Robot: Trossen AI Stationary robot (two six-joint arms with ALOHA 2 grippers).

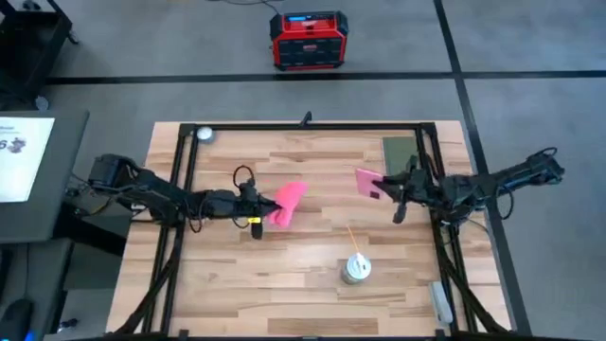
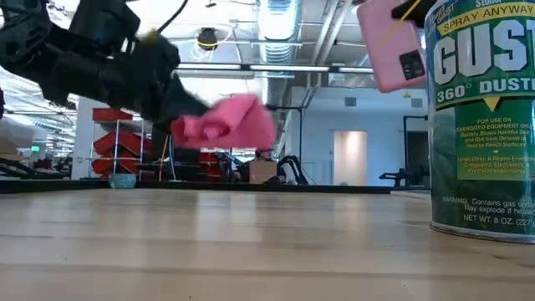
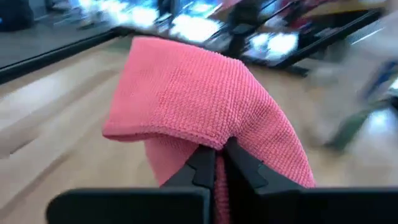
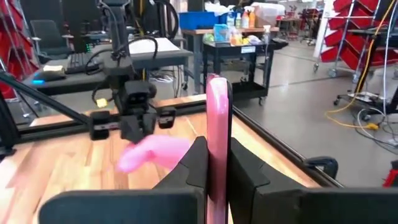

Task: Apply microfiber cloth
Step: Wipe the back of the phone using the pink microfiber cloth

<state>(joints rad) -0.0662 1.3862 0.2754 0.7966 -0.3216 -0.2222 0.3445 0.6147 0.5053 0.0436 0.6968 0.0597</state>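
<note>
Left hand [image 1: 258,207] pinches microfiber cloth [image 1: 287,202], drooping rightward.

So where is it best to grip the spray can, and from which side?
Probably the spray can around its round body, from above or from its open side. It stands upright on the table, and its thin straw sticks out from the top, so avoid that.

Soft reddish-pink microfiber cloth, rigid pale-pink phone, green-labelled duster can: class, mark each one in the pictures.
Soft reddish-pink microfiber cloth [image 1: 287,202]: high view, middle of the hanging fabric.
Rigid pale-pink phone [image 4: 217,134]: right wrist view, its edge above the gripper.
Green-labelled duster can [image 2: 485,125]: low view, printed label.
</note>
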